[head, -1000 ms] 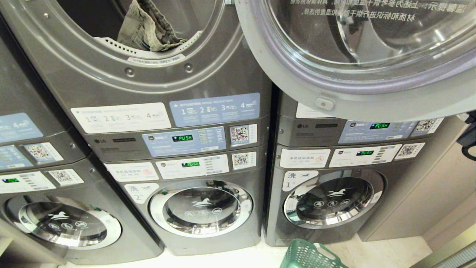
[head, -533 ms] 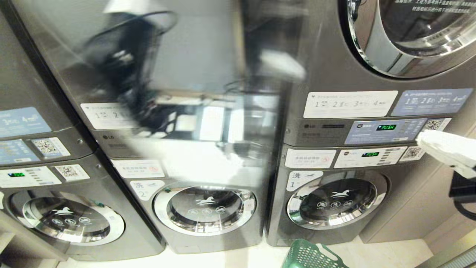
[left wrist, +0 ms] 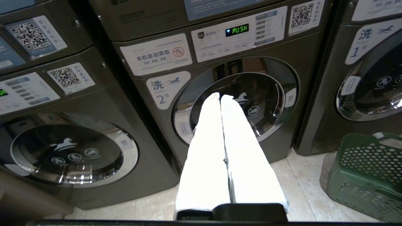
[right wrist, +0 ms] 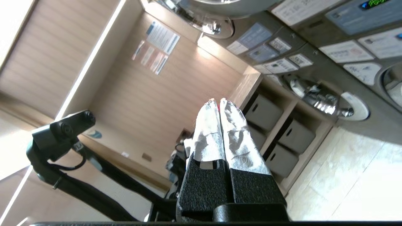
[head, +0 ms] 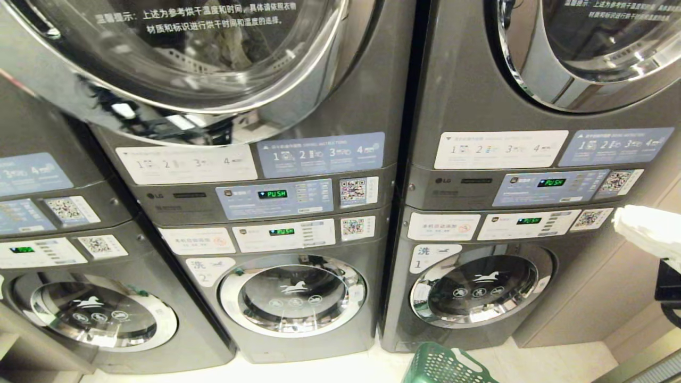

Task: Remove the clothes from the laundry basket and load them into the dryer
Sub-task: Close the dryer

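Right wrist view is showing the right gripper [right wrist: 216,101] with its foil-wrapped fingers [right wrist: 207,131] pressing flat together and carrying nothing, pointing away from the machines toward a tan slatted wall [right wrist: 157,94] and grey storage bins [right wrist: 263,113]. Only its white tip is peeking in at the right edge of the head view [head: 646,231], beside the stack marked 1 [head: 511,159]. Left wrist view alone is showing the left gripper [left wrist: 220,95], its white fingers [left wrist: 204,157] likewise lying closed and empty, hanging low in front of the washer door marked 2 [left wrist: 235,100]; this arm is sitting outside the head view. That same view is giving the fullest look at the laundry basket [left wrist: 364,169], standing on the pale floor [left wrist: 298,175] near the stack marked 1, with no garment showing in it; the head view is catching only its rim [head: 447,364].

Compared with a second ago, the dryer [head: 175,58] door is now sitting nearly shut where it was hanging wide open to the right, and the right gripper has come into the frame's edge. The clothes [head: 229,45] are lying dimly behind the glass, inside the drum.
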Motion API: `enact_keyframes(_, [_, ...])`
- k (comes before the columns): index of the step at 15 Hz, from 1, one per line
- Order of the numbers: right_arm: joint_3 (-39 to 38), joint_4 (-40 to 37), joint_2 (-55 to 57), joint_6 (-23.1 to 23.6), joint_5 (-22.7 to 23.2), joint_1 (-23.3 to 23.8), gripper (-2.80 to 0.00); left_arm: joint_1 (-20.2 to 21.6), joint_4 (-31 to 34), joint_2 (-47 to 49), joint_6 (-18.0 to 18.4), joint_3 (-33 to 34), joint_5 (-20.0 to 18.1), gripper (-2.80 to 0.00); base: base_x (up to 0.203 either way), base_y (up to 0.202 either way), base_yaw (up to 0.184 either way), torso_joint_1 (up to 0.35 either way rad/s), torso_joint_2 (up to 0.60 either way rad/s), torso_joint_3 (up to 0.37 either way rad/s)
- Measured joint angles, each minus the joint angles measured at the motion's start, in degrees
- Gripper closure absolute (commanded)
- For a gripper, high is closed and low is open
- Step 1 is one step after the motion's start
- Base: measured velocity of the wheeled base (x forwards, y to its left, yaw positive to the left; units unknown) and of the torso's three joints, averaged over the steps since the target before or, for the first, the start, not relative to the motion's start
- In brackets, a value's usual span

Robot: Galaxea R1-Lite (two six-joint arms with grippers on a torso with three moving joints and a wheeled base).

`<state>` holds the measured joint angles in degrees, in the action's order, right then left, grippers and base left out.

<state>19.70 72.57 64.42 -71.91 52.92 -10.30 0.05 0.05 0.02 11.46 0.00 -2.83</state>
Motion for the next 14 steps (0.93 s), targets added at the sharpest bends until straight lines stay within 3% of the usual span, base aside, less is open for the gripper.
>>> enact_keyframes(3, [0.35,0.07,1.46,0.56,-0.06,0.05,0.0,-0.1,0.02,0.0,0.0,0.0,0.05,0.0,0.0,0.0,0.0,0.0,0.0,0.0])
enact_keyframes(7, [0.48,0.06,5.32,6.57,-0.4,0.56,0.0,-0.1,-0.05,0.0,0.0,0.0,0.01,0.0,0.0,0.0,0.0,0.0,0.0,0.0])
enact_keyframes(9, [0.37,0.04,6.37,7.07,-1.12,0.6,0.0,-0.1,0.03,0.0,0.0,0.0,0.05,0.0,0.0,0.0,0.0,0.0,0.0,0.0])
enact_keyframes(12, [0.13,0.03,7.06,7.11,-5.94,0.72,0.0,-0.1,0.0,0.0,0.0,0.0,0.02,0.0,0.0,0.0,0.0,0.0,0.0,0.0])
enact_keyframes(14, [0.22,0.05,7.25,7.48,-9.26,3.38,0.0,-0.1,-0.02,0.0,0.0,0.0,0.05,0.0,0.0,0.0,0.0,0.0,0.0,0.0])
